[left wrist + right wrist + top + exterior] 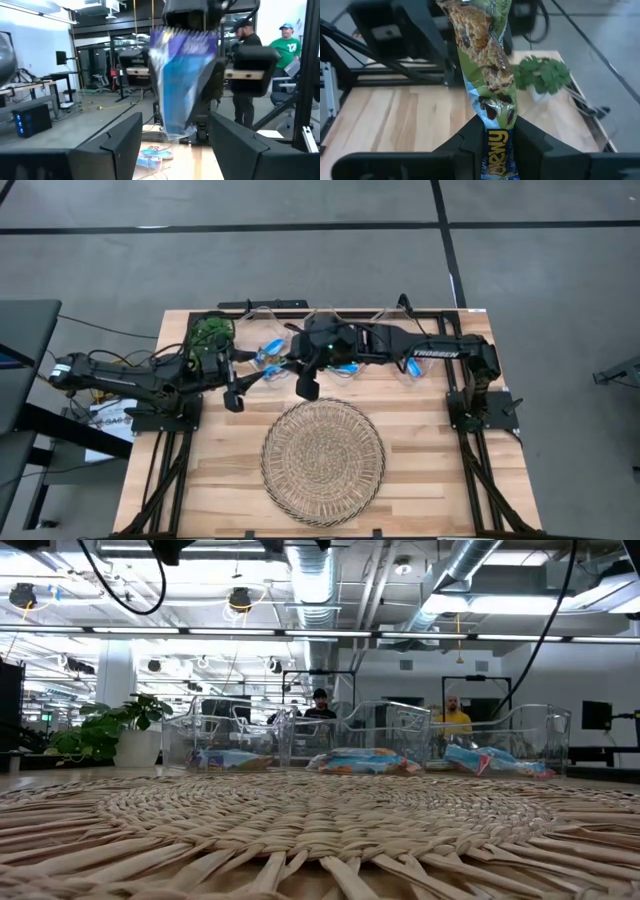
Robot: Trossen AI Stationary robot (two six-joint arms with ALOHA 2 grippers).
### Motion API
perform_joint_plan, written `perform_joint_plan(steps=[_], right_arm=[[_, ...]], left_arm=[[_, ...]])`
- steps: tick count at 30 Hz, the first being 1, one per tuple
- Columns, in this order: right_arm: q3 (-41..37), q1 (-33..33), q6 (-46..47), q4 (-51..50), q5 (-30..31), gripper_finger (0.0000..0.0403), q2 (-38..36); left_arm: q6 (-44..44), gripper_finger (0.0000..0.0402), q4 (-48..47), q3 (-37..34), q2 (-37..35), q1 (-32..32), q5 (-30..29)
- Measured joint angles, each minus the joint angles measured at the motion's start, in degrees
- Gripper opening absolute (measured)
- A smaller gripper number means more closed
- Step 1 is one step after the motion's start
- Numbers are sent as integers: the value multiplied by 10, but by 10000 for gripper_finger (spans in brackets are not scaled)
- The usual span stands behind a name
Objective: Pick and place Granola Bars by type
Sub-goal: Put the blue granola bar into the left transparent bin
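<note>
The bench (pixel 420 470) carried a wicker tray (pixel 323 463). Above its far edge, the right hand (pixel 499 131) clenched one granola bar (pixel 487 60) by its tail; the left hand (pixel 175 145) stood released opposite. The dangling bar might slip or swing wide.

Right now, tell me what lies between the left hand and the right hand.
A wrapped granola bar, clamped in the right hand and pointing toward the open left hand; both wrist views show it.

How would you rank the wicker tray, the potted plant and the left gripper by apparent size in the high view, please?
1. wicker tray
2. potted plant
3. left gripper, open; close to the plant, so unsure.
</note>
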Motion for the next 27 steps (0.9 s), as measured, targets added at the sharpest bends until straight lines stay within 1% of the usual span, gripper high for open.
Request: perform_joint_plan(steps=[5, 9, 15, 17, 19, 21, 27], right_arm=[[0, 0, -4, 16, -12, 75, 0], [0, 1, -7, 17, -12, 75, 0], [0, 6, -18, 36, -13, 75, 1], [0, 6, -18, 39, -13, 75, 1], [0, 5, -18, 38, -13, 75, 1], [0, 5, -19, 38, -13, 75, 1], [0, 5, -19, 38, -11, 75, 1]], left_arm=[[0, 216, 46, 0, 25, 12, 37], [0, 216, 72, 0, 40, 22, 38], [-10, 216, 105, 0, 59, 35, 61], [-10, 210, 107, 0, 61, 38, 67], [-12, 196, 104, 0, 61, 40, 67], [-12, 173, 104, 0, 61, 39, 67], [-11, 75, 105, 0, 61, 39, 68]])
